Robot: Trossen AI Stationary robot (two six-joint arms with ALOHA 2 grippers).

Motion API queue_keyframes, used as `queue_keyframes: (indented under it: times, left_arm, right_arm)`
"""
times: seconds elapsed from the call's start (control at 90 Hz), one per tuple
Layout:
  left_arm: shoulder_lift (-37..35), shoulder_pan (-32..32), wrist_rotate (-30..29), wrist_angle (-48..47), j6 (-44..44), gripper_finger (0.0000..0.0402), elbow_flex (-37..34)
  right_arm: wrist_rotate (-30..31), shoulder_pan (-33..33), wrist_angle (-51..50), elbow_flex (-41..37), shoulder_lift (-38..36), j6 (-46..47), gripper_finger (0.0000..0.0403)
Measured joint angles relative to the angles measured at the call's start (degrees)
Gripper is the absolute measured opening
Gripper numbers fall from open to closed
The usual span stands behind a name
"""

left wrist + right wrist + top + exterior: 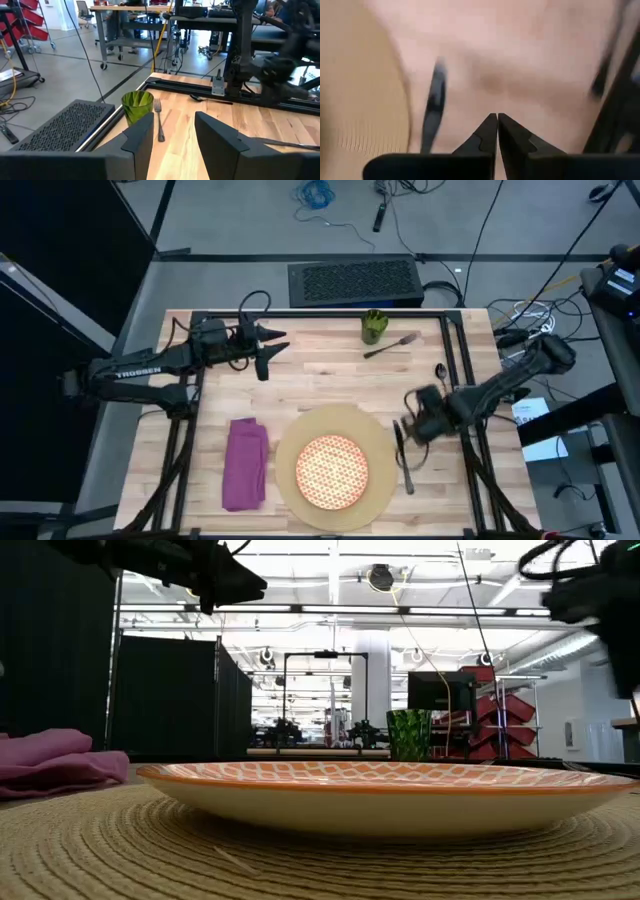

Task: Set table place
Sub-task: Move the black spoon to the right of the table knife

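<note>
Table place: the tan mat (335, 465) lies at the near edge of the desk (300, 390) with the patterned plate (332, 471) centred on it, the purple napkin (245, 463) just left of the mat and the knife (403, 460) just right of it. The green cup (374, 326) and the fork (391, 345) sit near the far edge. The right pincer (412, 423) hangs over the knife's far end, fingers closed together and empty; the left pincer (268, 348) waits near the far left corner, fingers spread, holding nothing.
</note>
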Motion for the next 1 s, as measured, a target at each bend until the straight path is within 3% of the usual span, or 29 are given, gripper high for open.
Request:
queue_keyframes:
  times: [0.133, 0.278, 0.422, 0.622, 0.811, 1.0]
  left_arm:
    - [0.0, 0.0, 0.0, -0.02, 0.06, 0.0132, 0.0]
    - [-0.02, 0.02, 0.0, -0.05, 0.0, 0.0132, 0.0]
    - [-0.02, 0.02, 0.0, -0.59, -0.05, 0.0132, 0.0]
    - [-0.02, 0.0, 0.0, -0.66, 1.18, 0.0131, 0.0]
    - [-0.02, 0.02, -0.02, -0.42, 1.32, 0.0131, 0.0]
    - [-0.02, 0.02, -0.02, -0.48, 1.02, 0.0131, 0.0]
  right_arm:
    - [4.59, -12.24, 9.1, -2.66, -1.42, -18.35, 0.0]
    - [1.07, -25.52, 23.41, -4.86, -0.41, -44.35, 0.0]
    - [0.01, -35.75, 14.89, -6.61, 0.41, -46.36, 0.0]
    - [-4.13, -40.97, 6.46, -11.05, -0.84, -46.15, 0.0013]
    - [-5.55, -42.21, 6.88, -12.88, -0.88, -46.85, 0.0085]
    - [-1.49, -45.38, 5.48, -12.88, -0.85, -45.5, 0.0159]
